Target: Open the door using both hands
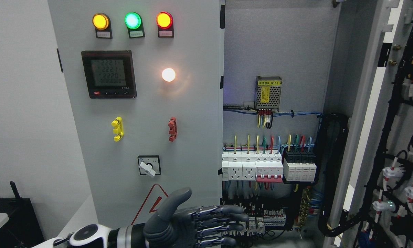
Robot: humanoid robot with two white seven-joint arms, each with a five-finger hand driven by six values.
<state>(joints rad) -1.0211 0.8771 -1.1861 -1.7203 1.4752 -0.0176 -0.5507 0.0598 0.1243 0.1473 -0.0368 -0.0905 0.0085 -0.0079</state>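
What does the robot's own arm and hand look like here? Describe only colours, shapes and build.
Only the left hand shows. It is dark grey with a smooth rounded thumb and segmented fingers with metallic-looking joints and rounded grey tips. Behind it the forearm is black with a silver band, then a glossy white wrist housing with a round black inset.

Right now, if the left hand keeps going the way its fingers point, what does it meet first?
Probably the terminal blocks low in the open cabinet: the left hand, open, points right past the left door's edge. Depth unclear.
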